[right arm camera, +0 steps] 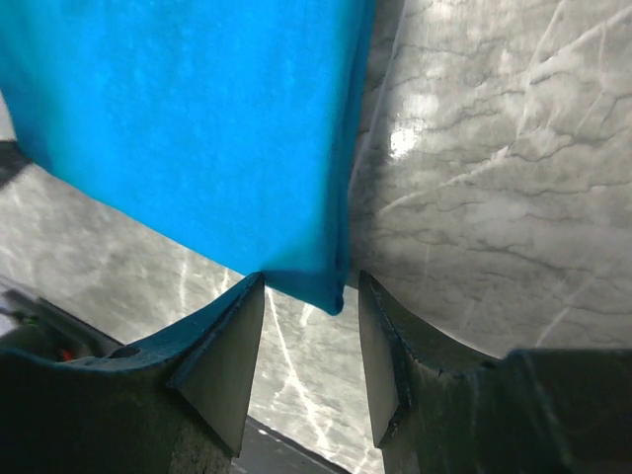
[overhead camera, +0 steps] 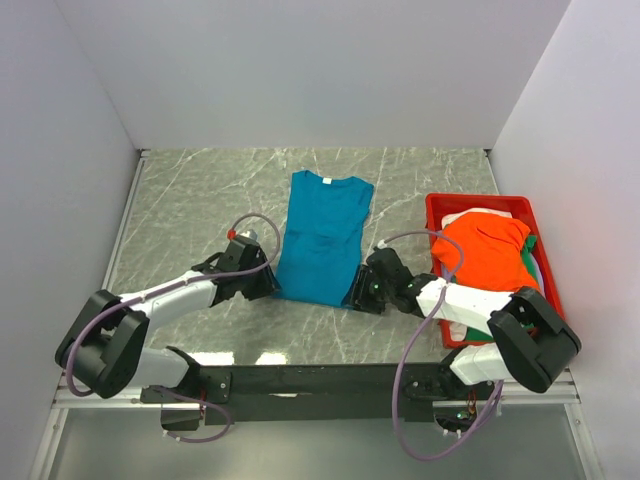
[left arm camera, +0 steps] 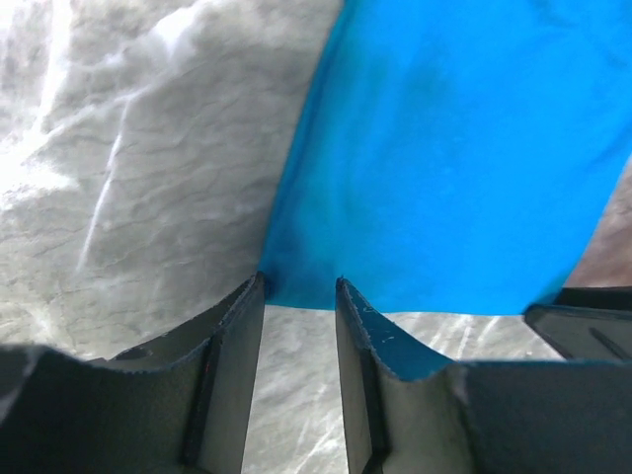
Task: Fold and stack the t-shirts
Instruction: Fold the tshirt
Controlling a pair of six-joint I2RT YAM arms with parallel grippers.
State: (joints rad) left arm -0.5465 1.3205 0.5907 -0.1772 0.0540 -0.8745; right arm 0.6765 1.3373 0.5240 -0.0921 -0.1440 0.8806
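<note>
A teal-blue t-shirt (overhead camera: pixel 320 240) lies on the marble table, folded narrow lengthwise, neck with white label at the far end. My left gripper (overhead camera: pixel 272 284) is open at the shirt's near left corner (left arm camera: pixel 296 286); the corner lies between the fingertips. My right gripper (overhead camera: pixel 357 296) is open at the near right corner (right arm camera: pixel 314 281), which hangs between its fingers. An orange t-shirt (overhead camera: pixel 487 252) lies on top of green (overhead camera: pixel 529 250) and white (overhead camera: pixel 478 215) ones in the red bin.
The red plastic bin (overhead camera: pixel 470 200) stands at the right, close to my right arm. White walls close in the table on the left, the back and the right. The table's near edge runs just in front of the arm bases.
</note>
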